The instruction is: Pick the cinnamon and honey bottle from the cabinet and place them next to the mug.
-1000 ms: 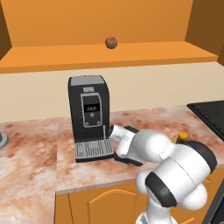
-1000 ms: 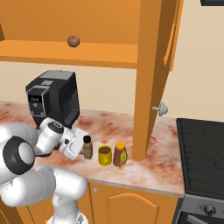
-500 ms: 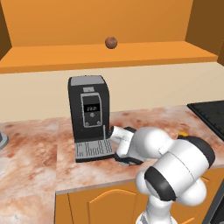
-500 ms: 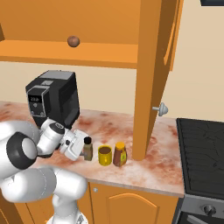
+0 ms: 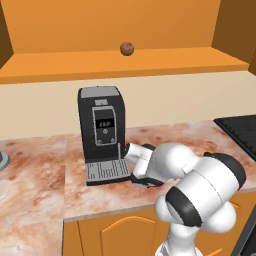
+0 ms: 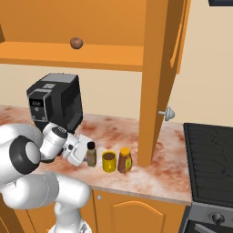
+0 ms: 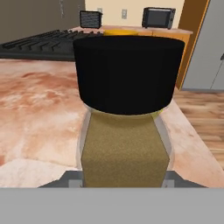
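The cinnamon (image 6: 91,154) stands upright on the marbled surface (image 6: 150,170), a slim jar with a black cap, brown powder inside and a tan label; in the hand view the cinnamon (image 7: 126,127) sits right up against the camera, cap broad and dark, label below it. The gripper (image 6: 86,154) is clamped on the jar from the side, coming in from the coffee machine's side; whether the jar's base still touches the surface I cannot tell from here.

Just beside the jar, toward the cooktop, is the mug (image 6: 108,161), small and yellow, with dark liquid showing in its mouth; the honey bottle's cap just peeps over the jar's cap in the hand view. Touching or nearly touching the mug on its far side stands the honey bottle (image 6: 124,160), squat and amber-brown, with an orange-brown cap and a yellow label; so jar, mug and bottle make a short row along the front of the surface.

Above, the cabinet (image 6: 54,53) is open, its orange shelf board carrying a round brown ball (image 6: 76,43); the same ball (image 5: 127,48) shows from the other side. A black coffee machine (image 5: 101,133) stands on the surface behind the arm, its drip tray forward; a dark cooktop (image 6: 211,160) lies off to the right, and an open cabinet door (image 6: 157,82) with a round knob hangs between it and the row.
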Robot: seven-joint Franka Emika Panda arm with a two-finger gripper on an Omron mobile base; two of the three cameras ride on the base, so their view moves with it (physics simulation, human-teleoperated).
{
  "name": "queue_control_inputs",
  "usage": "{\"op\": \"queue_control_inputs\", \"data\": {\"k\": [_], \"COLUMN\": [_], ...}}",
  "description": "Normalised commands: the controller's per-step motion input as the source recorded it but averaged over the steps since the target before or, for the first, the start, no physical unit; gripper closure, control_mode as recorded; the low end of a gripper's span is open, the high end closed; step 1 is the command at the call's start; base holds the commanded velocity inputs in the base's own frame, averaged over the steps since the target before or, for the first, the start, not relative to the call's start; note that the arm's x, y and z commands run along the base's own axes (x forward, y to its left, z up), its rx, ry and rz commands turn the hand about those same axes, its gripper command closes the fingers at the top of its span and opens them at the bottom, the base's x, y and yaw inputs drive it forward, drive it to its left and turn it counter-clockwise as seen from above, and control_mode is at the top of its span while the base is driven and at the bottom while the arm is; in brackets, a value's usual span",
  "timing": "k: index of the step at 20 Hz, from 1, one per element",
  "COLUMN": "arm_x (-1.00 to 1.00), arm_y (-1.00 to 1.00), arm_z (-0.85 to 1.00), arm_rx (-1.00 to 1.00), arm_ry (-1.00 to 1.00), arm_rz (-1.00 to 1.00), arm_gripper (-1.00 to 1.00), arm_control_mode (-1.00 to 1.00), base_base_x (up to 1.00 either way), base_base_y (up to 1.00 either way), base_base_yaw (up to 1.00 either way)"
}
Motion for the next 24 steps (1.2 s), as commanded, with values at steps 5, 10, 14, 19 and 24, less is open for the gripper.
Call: {"op": "queue_control_inputs", "data": {"k": [5, 10, 14, 19, 24], "arm_x": [0.00, 0.00, 0.00, 0.00, 0.00], "arm_y": [0.00, 0.00, 0.00, 0.00, 0.00], "arm_z": [0.00, 0.00, 0.00, 0.00, 0.07], "arm_rx": [0.00, 0.00, 0.00, 0.00, 0.00], "arm_ry": [0.00, 0.00, 0.00, 0.00, 0.00], "arm_rz": [0.00, 0.00, 0.00, 0.00, 0.00], "arm_gripper": [-1.00, -1.00, -1.00, -1.00, -1.00], "arm_control_mode": [-1.00, -1.00, -1.00, -1.00, -1.00], "base_base_x": [0.00, 0.00, 0.00, 0.00, 0.00], "base_base_y": [0.00, 0.00, 0.00, 0.00, 0.00], "base_base_yaw": [0.00, 0.00, 0.00, 0.00, 0.00]}}
